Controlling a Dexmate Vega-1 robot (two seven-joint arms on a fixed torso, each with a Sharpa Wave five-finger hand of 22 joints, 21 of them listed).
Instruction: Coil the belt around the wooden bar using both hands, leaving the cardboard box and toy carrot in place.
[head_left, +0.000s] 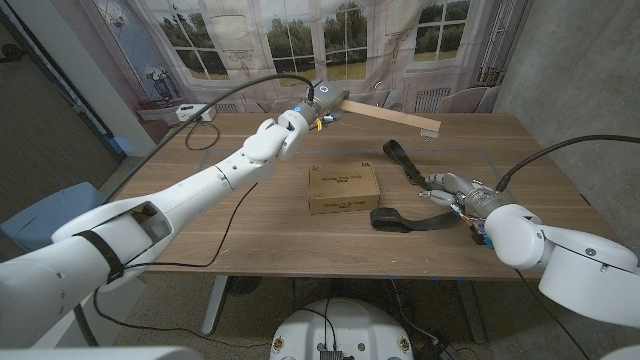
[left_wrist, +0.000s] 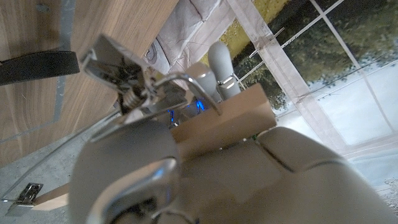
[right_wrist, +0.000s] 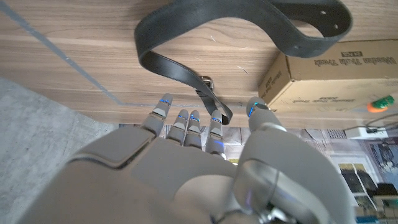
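— Where is the left hand (head_left: 322, 101)?
— Far across the wooden table (head_left: 250, 220), its fingers closed around one end of the long pale wooden bar (head_left: 390, 116); the bar slants away from that hand toward the robot's right.
— And the right hand (head_left: 455, 187)?
— Fingers (right_wrist: 186, 121) spread apart, gripping nothing, right beside the black leather belt (head_left: 405, 190), which loops on the table just ahead of the fingertips. Whether they touch the strap, I cannot tell.
— Anything else?
— The flat brown cardboard box (head_left: 343, 188) lies to the left of that hand, beyond the belt. A small orange toy carrot (right_wrist: 380, 103) shows beyond the box.
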